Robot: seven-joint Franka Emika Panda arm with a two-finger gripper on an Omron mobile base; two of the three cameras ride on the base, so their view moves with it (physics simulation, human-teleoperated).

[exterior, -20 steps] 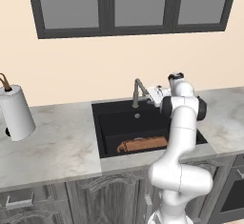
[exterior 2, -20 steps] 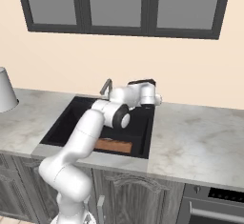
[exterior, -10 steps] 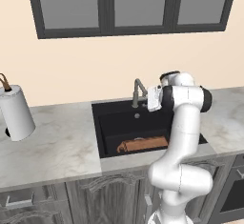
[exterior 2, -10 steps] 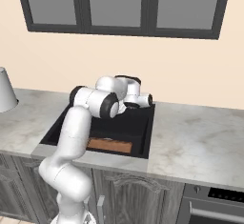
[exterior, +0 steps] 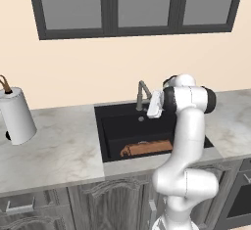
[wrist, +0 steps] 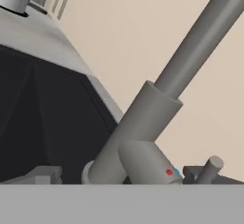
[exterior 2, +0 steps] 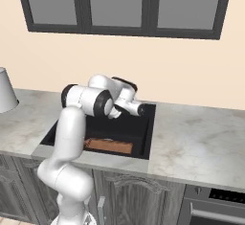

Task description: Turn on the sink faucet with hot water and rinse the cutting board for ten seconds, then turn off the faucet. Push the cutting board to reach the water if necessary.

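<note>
Left base view: claw [exterior: 151, 107] hanging over the back edge of the sink [exterior: 110, 143], just right of the faucet [exterior: 142, 95], close to it; contact not clear from here. Below and nearer than the claw, cutting board [exterior: 145, 149] lying flat on the sink floor along the front wall, well apart from the claw. Far off to the claw's left on the marble counter [exterior: 54, 150], a white paper towel roll [exterior: 16, 116]. Above, on the wall behind, a dark-framed window [exterior: 134, 5].

Right base view: same sink [exterior 2: 147, 136] seen from the other side, with the white arm crossing in front and hiding the faucet; claw [exterior 2: 139, 109] at the end of the hand over the sink's back part. Cutting board [exterior 2: 108, 146] partly covered by the arm's lower link, its right end showing against the front wall. Counter [exterior 2: 201, 140] stretching to the claw's right; an oven front [exterior 2: 213, 213] below that. Edge of the paper towel roll [exterior 2: 6, 91] at far left.

Hand view: close up on the faucet [wrist: 157, 108], its thick base and slimmer tube slanting across; small lever [wrist: 210, 168] sticking out by the base, beside red and blue dots. Finger tips [wrist: 44, 174] low at either side, one by the lever, the faucet base lying between them. Cannot tell how wide the claw stands, nor whether it grips anything.
</note>
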